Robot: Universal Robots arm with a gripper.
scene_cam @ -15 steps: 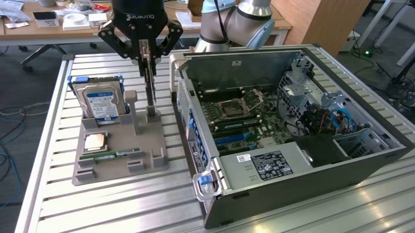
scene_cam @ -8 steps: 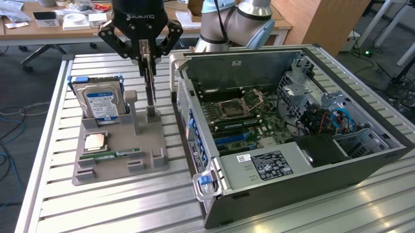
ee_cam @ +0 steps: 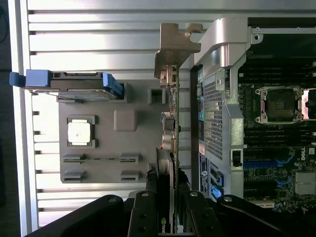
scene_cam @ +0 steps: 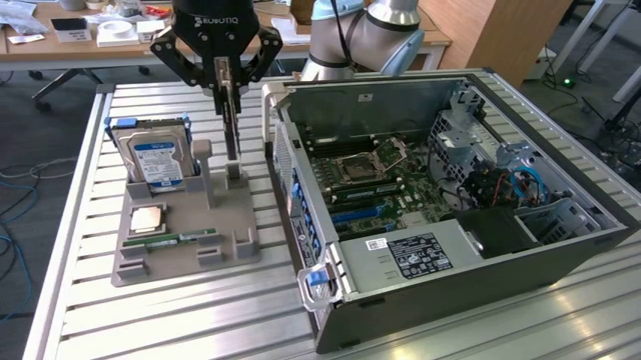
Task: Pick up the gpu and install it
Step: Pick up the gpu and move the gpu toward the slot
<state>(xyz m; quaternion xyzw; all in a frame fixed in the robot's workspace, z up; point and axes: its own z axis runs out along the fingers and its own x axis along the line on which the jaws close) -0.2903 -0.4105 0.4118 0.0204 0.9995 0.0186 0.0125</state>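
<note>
The gripper (scene_cam: 228, 84) is clamping the gpu (scene_cam: 233, 131) upright above the grey holder (scene_cam: 185, 262), which is carrying one hard drive (scene_cam: 152, 154), one processor chip (scene_cam: 147, 218) and one memory stick (scene_cam: 180, 239), beside one open computer case (scene_cam: 481, 285)

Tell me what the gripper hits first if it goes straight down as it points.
Shut on the gpu, the gripper points down at the gray parts holder; the card's lower edge would likely meet its slot post first.

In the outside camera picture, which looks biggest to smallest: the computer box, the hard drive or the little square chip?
1. computer box, biggest by far
2. hard drive
3. square chip, smallest
</note>
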